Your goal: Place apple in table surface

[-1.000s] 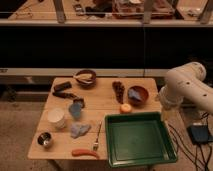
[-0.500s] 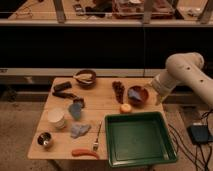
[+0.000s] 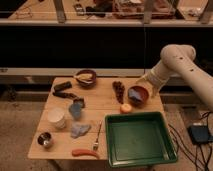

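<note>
- Apple (image 3: 125, 108) sits on the table surface (image 3: 102, 100), just beside the reddish-brown bowl (image 3: 145, 99), at its near left edge.
- My gripper (image 3: 146, 82) hovers by the bowl's far right rim; it is partly open.
- Green tray (image 3: 135, 115) lies just in front of the bowl.
</note>
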Controlling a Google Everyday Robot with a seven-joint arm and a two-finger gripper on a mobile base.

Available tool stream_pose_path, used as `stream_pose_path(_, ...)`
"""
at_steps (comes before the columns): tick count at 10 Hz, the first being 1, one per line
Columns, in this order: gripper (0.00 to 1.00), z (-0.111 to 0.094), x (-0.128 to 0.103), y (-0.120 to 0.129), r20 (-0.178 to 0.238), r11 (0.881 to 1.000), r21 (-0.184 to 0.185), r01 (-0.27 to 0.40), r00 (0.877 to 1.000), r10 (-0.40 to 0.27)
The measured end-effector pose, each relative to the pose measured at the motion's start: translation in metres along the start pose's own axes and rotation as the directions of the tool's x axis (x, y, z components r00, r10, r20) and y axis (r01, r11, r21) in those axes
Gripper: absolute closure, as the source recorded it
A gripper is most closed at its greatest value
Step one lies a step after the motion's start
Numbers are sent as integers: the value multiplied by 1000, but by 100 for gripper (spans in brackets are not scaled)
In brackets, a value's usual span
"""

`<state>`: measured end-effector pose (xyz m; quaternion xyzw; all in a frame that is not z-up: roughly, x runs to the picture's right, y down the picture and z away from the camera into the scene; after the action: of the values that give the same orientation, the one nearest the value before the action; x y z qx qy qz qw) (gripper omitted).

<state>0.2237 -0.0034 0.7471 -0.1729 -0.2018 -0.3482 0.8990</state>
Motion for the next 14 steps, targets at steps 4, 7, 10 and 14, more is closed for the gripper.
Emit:
stream_pose_path(4,35,1,-8,3,-56,943,116,312,950,-307)
stream_pose_path(7,35,0,-13,2,-90,893,141,427,904,-418)
stream_pose_path(10,35,14,-22,-9,-81,898,58,437,898,-432)
stream_pose_path(14,35,71,-50,-25,-28,827,-64,558,828,-560)
